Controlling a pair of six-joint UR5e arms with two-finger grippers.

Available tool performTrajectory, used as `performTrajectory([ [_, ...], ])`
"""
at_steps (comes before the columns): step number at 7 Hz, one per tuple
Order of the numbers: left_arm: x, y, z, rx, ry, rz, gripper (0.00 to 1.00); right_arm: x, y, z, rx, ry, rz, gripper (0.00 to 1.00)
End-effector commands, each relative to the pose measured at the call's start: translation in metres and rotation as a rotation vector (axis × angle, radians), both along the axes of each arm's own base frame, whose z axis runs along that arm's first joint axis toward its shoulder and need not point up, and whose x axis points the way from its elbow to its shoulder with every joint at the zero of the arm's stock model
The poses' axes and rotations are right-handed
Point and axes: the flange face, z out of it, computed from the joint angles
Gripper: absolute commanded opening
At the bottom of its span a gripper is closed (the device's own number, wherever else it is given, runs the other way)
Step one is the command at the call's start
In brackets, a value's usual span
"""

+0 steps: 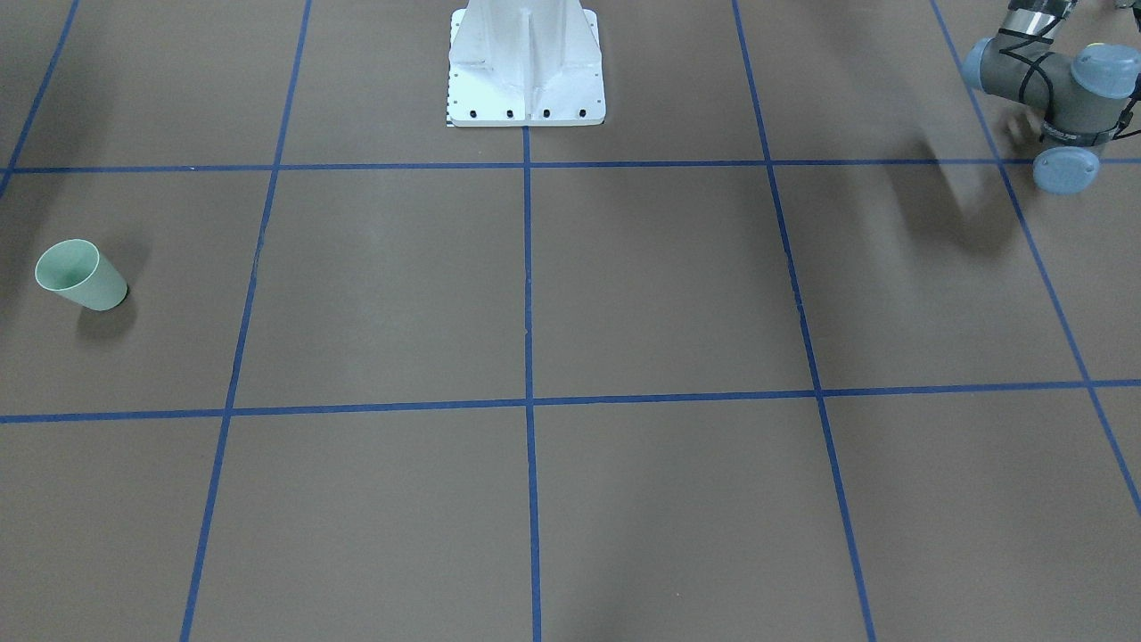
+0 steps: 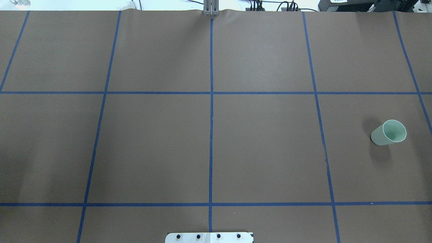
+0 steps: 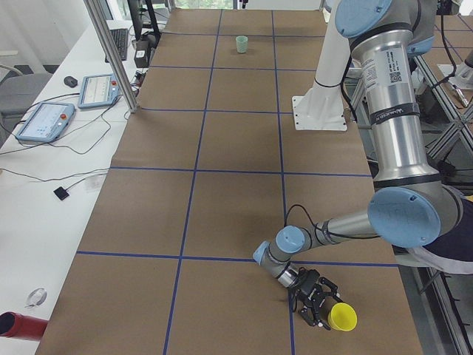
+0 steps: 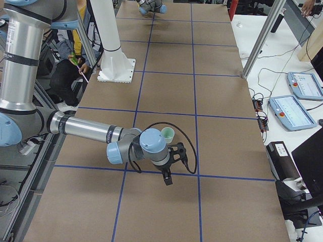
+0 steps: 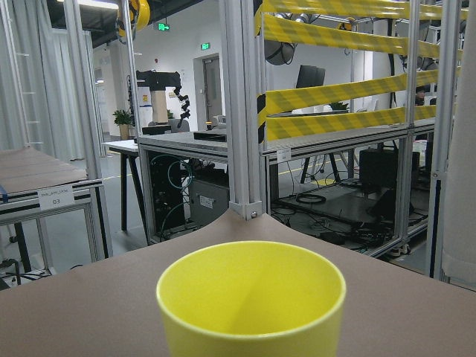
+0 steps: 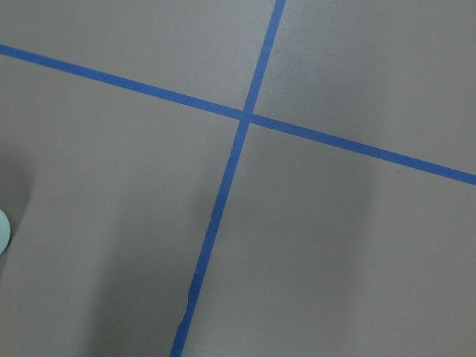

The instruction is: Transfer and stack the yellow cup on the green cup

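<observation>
The left gripper (image 3: 323, 310) sits at the yellow cup (image 3: 342, 316). The right gripper (image 4: 167, 176) hovers beside the upright green cup (image 4: 167, 134). The fingers of both are wide open.

You find the yellow cup (image 5: 251, 297) bright, plain, tapered, upright, rim up, at the table's (image 2: 263, 152) left end. The green cup (image 2: 388, 132), pale mint and the same shape, stands upright near the right end, well apart.

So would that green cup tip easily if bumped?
Probably: the green cup stands on its narrow base, wide rim up, so a high nudge could topple it. It looks like plastic, so likely light. Once tipped, its taper would probably make it roll in a curve.
</observation>
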Motion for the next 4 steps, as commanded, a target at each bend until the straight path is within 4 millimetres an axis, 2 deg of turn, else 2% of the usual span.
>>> performTrajectory([
  [1, -0.003, 0.007, 0.007, -0.031, -0.004, -0.023, 1.0, 0.0, 0.0, -0.001, 0.013, 0.0, 0.001, 1.0],
  [4, -0.011, 0.017, 0.026, -0.053, -0.009, -0.038, 1.0, 0.0, 0.002, 0.001, 0.012, 0.0, -0.001, 1.0],
])
